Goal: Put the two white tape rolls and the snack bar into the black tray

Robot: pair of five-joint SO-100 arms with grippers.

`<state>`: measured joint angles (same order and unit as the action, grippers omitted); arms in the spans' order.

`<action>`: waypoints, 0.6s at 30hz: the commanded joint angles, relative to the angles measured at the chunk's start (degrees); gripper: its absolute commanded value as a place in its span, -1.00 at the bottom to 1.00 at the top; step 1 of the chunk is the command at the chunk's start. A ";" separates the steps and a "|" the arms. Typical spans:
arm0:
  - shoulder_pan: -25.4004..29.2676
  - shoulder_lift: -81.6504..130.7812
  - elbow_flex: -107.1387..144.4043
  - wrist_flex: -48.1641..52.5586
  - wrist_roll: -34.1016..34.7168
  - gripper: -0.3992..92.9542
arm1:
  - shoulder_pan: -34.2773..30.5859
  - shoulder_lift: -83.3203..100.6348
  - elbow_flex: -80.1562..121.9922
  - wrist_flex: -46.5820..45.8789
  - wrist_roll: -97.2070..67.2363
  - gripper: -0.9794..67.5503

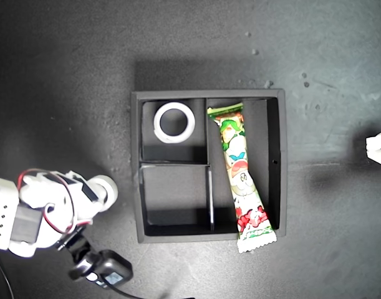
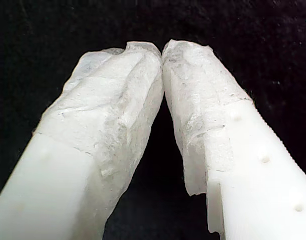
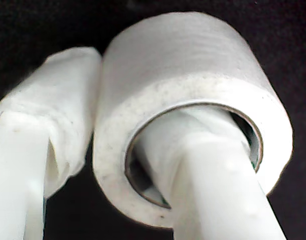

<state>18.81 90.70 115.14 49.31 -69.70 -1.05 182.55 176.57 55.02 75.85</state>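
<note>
My second gripper (image 3: 117, 165) holds a thick white tape roll (image 3: 193, 90). One finger (image 3: 223, 200) goes through the hole of the roll, the other finger (image 3: 47, 130) presses on its outer wall. The inner core looks grey. Behind is only dark surface.

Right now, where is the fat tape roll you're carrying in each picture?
Exterior view: the thick tape roll sits at my second hand, low on the exterior view's left, outside the black tray.
First wrist view: not in it; only my first hand, tips together.
Second wrist view: the roll fills the picture, one finger through its hole.
Shared landmark: the dark tabletop.
</note>
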 commanded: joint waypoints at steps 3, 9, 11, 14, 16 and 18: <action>-0.35 2.29 -10.37 14.33 1.05 -0.99 | 1.58 2.64 2.37 3.08 -1.49 -0.99; -1.14 3.34 -32.87 35.33 6.77 -0.99 | 1.49 2.64 2.37 10.02 1.85 -0.98; -2.20 1.67 -41.92 41.22 9.23 -0.99 | 1.23 2.64 2.37 11.69 3.16 -0.97; -4.22 -3.43 -56.69 48.87 12.30 -0.99 | 0.44 2.64 2.37 12.13 3.69 -0.97; -5.27 -9.84 -69.52 54.49 14.15 -0.99 | 0.09 2.64 2.37 12.22 3.96 -0.97; -5.80 -15.29 -78.84 55.55 16.26 -0.99 | -0.09 2.64 2.37 12.30 3.96 -0.97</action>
<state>13.97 80.77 54.14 101.60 -55.99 -1.05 184.83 178.24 66.88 79.45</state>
